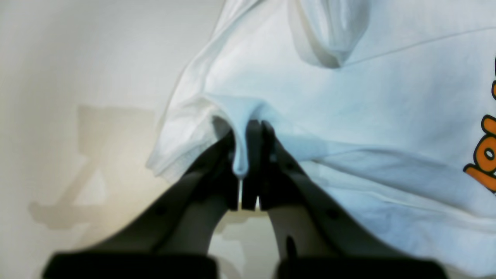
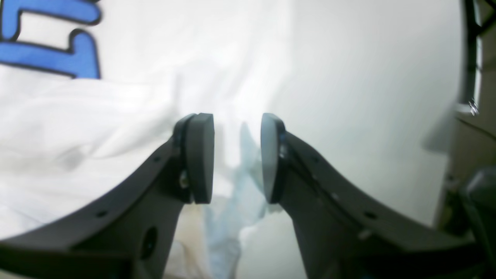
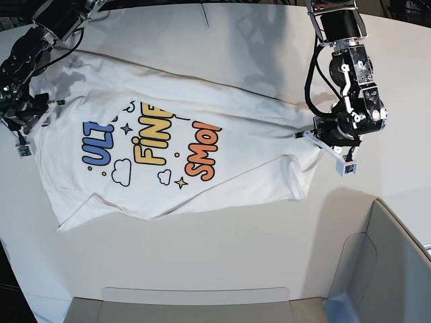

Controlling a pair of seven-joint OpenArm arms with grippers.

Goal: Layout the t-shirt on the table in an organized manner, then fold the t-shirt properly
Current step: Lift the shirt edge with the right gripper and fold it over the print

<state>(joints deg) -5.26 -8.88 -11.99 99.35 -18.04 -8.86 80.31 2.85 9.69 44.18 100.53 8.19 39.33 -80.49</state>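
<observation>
White cotton: t-shirt [image 3: 168, 145] skewed on worktop [image 3: 236, 256].
Left gripper [image 1: 244, 155]: clenched on hem fold; pull toward 3 o'clock.
Right gripper [image 2: 236, 155]: jaws parted, released.

Grey-white bin wall [image 3: 394, 259] at near corner; dark floor beyond far edge.

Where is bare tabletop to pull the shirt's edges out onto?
Bare white smooth table lies between the printed white cloth t-shirt edge and the near grey-white bin wall, and along the far curved edge. It is crowded at both shirt ends, by the left gripper and right gripper.
</observation>
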